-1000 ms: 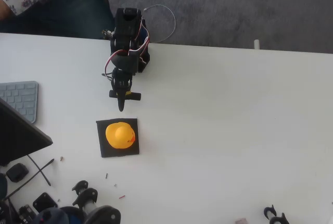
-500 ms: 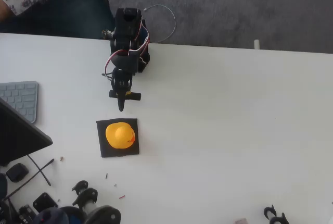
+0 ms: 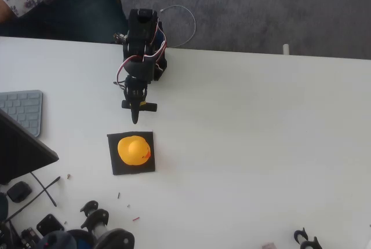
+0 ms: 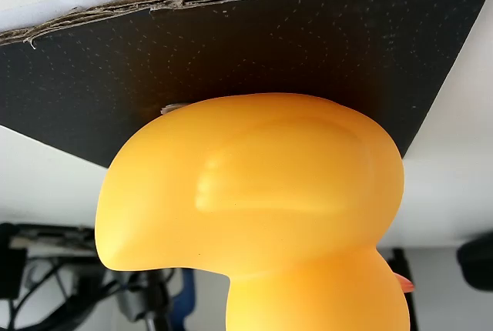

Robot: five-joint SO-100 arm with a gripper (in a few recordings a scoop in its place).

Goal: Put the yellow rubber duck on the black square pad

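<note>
Bare table (image 3: 243,145) lies open right of the black square pad (image 3: 115,165), while the keyboard (image 3: 23,109) and scattered parts (image 3: 95,220) crowd its left and lower sides.

white table (image 3: 261,145), black square pad (image 3: 116,167), grey keyboard (image 3: 23,110), scattered parts (image 3: 95,220)
</note>
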